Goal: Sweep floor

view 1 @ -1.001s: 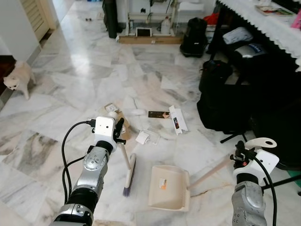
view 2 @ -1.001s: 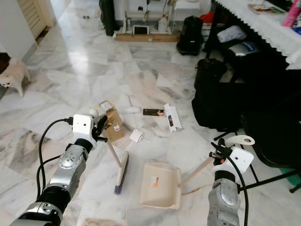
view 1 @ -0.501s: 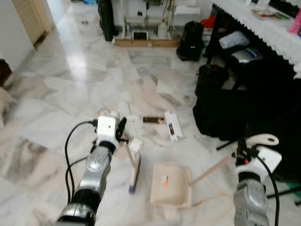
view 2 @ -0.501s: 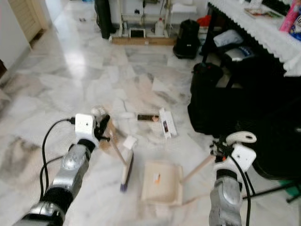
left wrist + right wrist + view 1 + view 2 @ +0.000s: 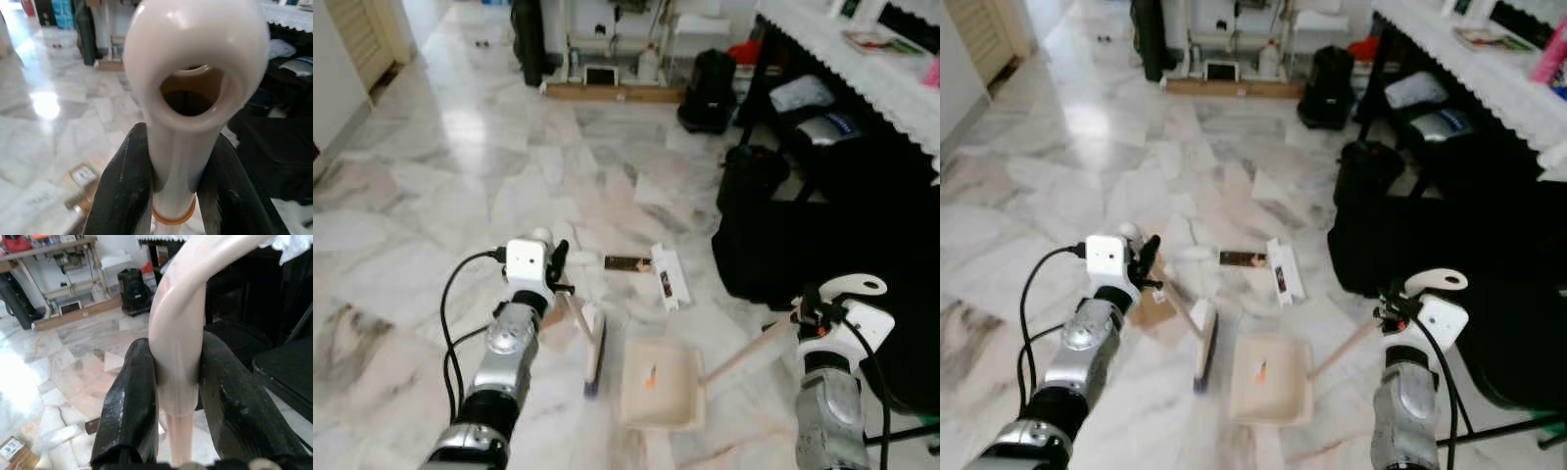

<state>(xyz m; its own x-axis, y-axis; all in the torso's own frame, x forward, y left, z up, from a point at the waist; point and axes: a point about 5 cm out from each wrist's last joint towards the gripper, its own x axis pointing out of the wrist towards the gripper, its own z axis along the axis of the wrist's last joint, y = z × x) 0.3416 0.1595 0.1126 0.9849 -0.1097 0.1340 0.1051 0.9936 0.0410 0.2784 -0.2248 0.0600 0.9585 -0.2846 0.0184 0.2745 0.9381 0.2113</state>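
Broom clenched in my left gripper, dustpan handle clamped in my right gripper, pan set mid-frame to catch litter.

White-and-grey marble floor carrying scattered litter: a flattened cardboard box, a dark flat packet, a white carton. The broom head and cream dustpan rest side by side; black bags stand beyond.
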